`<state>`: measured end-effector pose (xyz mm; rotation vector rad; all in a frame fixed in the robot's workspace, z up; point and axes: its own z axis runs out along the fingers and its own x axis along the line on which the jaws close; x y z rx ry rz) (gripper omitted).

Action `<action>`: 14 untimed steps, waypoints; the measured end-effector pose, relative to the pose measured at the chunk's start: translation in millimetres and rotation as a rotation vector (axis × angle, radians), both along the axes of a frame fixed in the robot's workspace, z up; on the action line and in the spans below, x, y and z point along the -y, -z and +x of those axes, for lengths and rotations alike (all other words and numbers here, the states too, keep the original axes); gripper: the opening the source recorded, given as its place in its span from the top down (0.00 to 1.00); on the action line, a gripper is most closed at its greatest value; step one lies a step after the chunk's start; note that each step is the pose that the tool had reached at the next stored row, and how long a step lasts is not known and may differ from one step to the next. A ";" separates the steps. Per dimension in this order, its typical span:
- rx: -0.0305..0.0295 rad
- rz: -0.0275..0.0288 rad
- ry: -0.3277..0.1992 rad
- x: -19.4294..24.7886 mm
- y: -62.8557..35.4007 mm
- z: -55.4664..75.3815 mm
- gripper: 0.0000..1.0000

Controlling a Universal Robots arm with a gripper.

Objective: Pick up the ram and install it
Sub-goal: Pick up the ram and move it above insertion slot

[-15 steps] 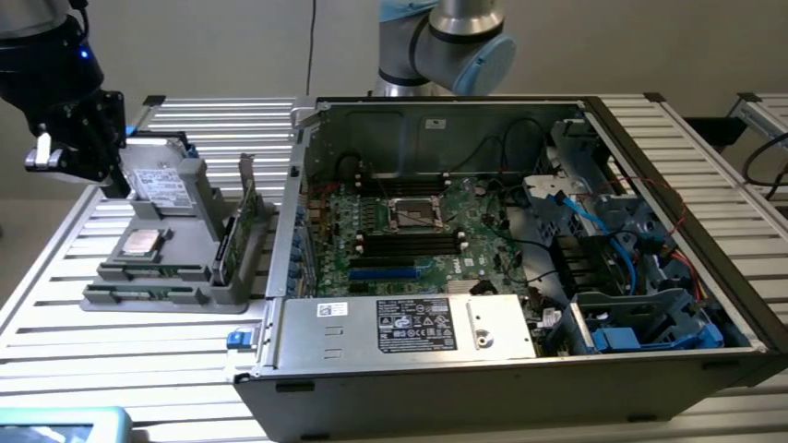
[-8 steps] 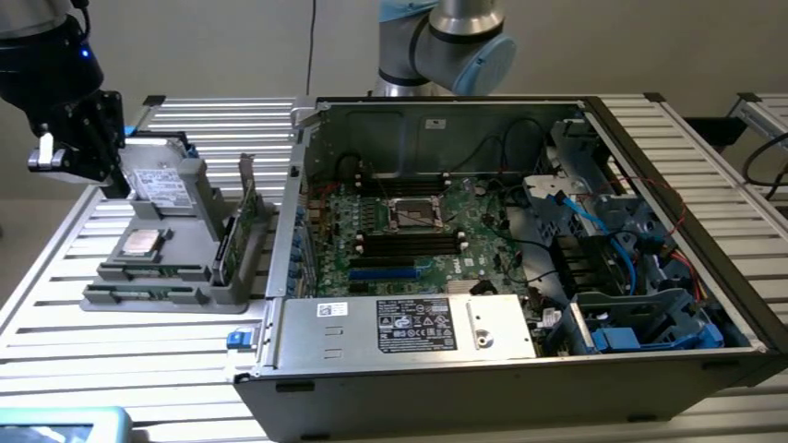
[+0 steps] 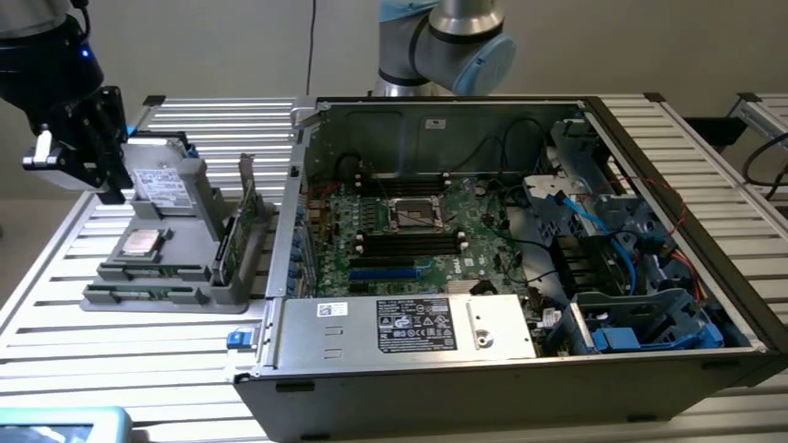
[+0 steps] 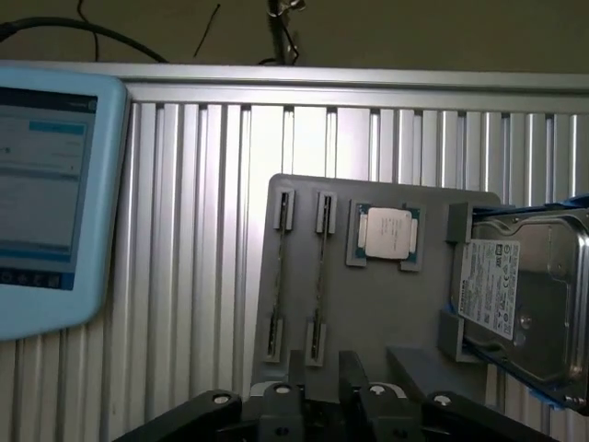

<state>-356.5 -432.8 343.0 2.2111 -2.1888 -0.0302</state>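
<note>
Silver bench point(image 4: 184, 230) slats lay below. The pincer point(image 4: 322, 382) hung over a gray tray point(image 4: 386, 313), its fingers point(image 4: 352, 378) a little apart and holding nothing. The ram point(image 4: 319, 267) stood on its thin edge in the tray, under the pincer and apart from it, beside a second stick point(image 4: 280, 267). A chip point(image 4: 386, 230) and a hard drive point(image 4: 525, 295) sat farther along.

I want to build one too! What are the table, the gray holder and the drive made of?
Table: silvery ribbed slats with a soft shine, probably aluminium. Holder: flat, dull gray with no shine, looks like plastic. Drive: bright, shiny casing, likely metal, with a white paper-like label.
</note>
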 end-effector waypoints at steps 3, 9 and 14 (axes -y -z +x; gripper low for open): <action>-0.0001 -0.0001 -0.001 0.0 3.5 -3.0 0.64; 0.0001 0.0000 -0.001 2.1 14.5 -8.1 0.58; 0.0001 0.0000 -0.001 5.4 23.5 -8.1 0.58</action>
